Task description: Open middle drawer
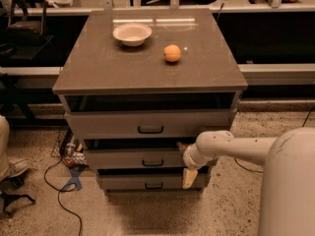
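the robot's white arm (246, 149) comes in from the lower right, its bulky near segment filling that corner. the gripper (186, 161) is at the right end of the cabinet's front, against the right part of the middle drawer (133, 159). it looks spread: one pale fingertip (181, 145) shows at the upper edge of that drawer's front, and the other hangs down over the right end of the bottom drawer (142, 182). the middle drawer's small black handle (152, 162) is at the centre of its front, just left of the gripper and apart from it. a dark gap shows above the middle front, beneath the top drawer (147, 124), which has a wider dark opening above it. on the floor to the left lie loose black cables (59, 193). farther back, on the grey cabinet top (98, 68), an orange (172, 53) sits right of centre, and a white bowl (132, 34) sits beyond it to the left.
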Controlling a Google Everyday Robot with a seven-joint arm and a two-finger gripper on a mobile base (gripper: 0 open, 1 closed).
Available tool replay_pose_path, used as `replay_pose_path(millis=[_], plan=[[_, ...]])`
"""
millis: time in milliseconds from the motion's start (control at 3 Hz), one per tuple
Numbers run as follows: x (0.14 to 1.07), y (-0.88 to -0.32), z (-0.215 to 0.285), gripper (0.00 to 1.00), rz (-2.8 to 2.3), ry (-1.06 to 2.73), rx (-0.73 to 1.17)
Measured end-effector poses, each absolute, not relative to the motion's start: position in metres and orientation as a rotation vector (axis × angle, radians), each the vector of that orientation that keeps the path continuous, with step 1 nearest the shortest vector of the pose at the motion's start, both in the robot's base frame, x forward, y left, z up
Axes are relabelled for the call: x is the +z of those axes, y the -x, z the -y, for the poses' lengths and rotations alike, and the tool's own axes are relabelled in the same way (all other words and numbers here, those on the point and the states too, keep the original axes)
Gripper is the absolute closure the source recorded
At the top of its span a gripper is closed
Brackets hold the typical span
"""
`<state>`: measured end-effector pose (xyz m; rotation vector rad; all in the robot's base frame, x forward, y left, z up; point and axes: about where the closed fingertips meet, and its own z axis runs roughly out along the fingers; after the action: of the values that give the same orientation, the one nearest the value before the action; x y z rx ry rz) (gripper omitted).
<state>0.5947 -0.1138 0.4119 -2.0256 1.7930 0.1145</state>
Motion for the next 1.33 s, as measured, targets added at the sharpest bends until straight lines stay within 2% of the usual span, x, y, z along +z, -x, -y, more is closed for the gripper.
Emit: replay_pose_path(millis=[1000,1333], plan=[[0.3985,-0.5911,0.1137,0.72,-1.845,1.994,0.128],[0.4018,-0.5911,0.1137,1.00,-1.845,1.994,0.128]])
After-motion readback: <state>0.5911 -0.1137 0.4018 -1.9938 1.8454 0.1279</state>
